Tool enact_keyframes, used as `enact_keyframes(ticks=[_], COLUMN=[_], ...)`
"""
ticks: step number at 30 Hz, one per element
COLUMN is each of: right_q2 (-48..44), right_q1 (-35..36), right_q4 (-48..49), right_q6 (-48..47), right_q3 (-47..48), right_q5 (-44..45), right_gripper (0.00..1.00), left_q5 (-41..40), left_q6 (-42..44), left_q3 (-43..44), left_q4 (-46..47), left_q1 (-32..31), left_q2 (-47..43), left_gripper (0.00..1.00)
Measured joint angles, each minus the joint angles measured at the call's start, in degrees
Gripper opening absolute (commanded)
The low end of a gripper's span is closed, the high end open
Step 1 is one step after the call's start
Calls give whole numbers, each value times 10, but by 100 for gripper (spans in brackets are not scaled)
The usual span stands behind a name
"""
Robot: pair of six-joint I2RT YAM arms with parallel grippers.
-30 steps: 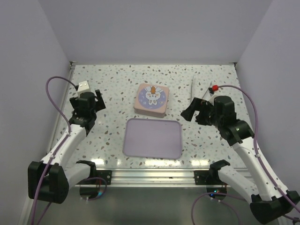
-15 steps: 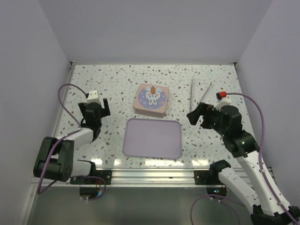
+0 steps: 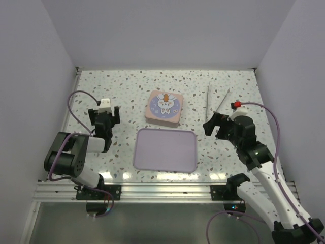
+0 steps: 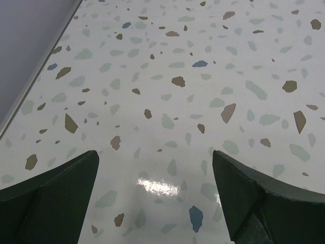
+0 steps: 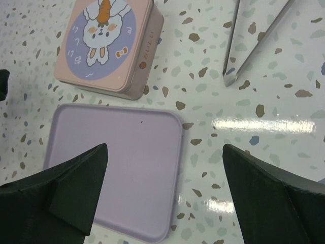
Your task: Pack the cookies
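At the middle of the surface (image 3: pixel 127 91) we see a pink cookie tin (image 3: pixel 163 108) with a rabbit on its closed lid. Just in front of it, toward the near edge, lies a flat lilac tray (image 3: pixel 165 149) with nothing on it. A pair of metal tongs (image 3: pixel 216 102) rests toward the far right corner. No loose cookies show in any view; whether any sit inside the tin we cannot tell.

We judge that this scene fits two stages alike: the tin shut with cookies waiting to be taken out and laid on the tray, or the tin shut again with packing done and the tray cleared. The pictures do not settle which, so we name no next move, beyond noting that any handling of cookies would likely call for the tongs and for the lid.

Our left arm is folded back low, its elbow near the base, with the left pincer (image 4: pixel 155 190) pointing forward over bare speckled surface near the left edge, released and holding nothing. Our right arm reaches forward from the near right corner. The right pincer (image 5: pixel 165 190) hangs released and holding nothing above the tray's right edge, with the tin and the tongs' joined end both within its wrist view.
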Motion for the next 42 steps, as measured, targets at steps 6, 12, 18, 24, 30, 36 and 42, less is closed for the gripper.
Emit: enact_keyframes(ticks=[6,12,18,24,30,36,42], right_q2=[39,71,111,157,256,387,484], right_q1=[0,0,0,-1,-13,-32,-86], right_q4=[92,149,214,355,489,625,711], right_q6=[-26,-42,-69,-138,-185,-218,-235], right_q3=[-30,-43,-52,-143,-205,-204,-189], right_q5=[1,29,101,169,216,236,218], right_gripper=[99,99,99,99,99,99,99], left_q5=[5,38,52,52,52,52,52], left_q6=[9,26,30,30,29,29,29], left_q3=[-59,-146,-155,-154,-153,-153,-153], left_q4=[84,198,210,225,226,227,227], left_q1=[0,1,6,9,9,9,9], left_q2=[-15,-18,-13,-13,-13,-13,-13], left_gripper=[100,100,100,100,100,100,100])
